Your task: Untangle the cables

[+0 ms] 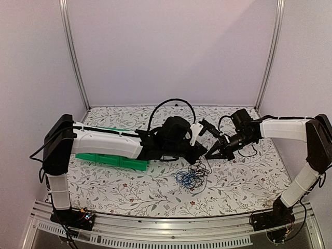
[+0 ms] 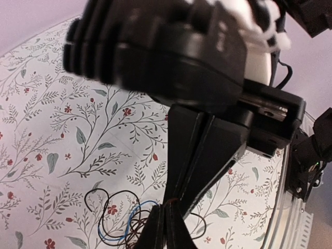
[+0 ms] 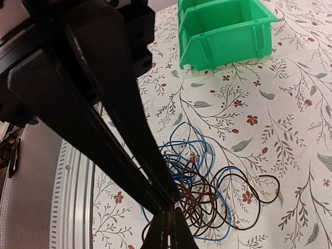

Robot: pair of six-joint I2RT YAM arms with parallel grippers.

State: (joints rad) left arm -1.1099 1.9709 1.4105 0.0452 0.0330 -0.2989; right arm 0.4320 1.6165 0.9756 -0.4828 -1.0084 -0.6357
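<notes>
The flowered table [image 1: 129,197] carries everything. The left arm [image 1: 104,142] stretches across it from the left and covers most of the green bin [image 3: 228,36], so that from above only the bin's far edge shows above the white link and its low front edge below it. The right arm [image 1: 285,128] comes in from the right, and the two wrists meet near the middle, just above the cables [image 3: 207,187]. These lie in a small blue and dark snarl on the cloth, well apart from the bin and towards the near edge.

The left gripper [image 2: 167,233] is clenched, its fingers pressed flat together. Its tips show near the bottom of its own wrist view and stand in front of the snarl. The right gripper [image 3: 168,228] is likewise pressed closed, its tips in view the same way. Thin strands rise towards both tips in the top view, but whether either pinches one is too fine to make out
</notes>
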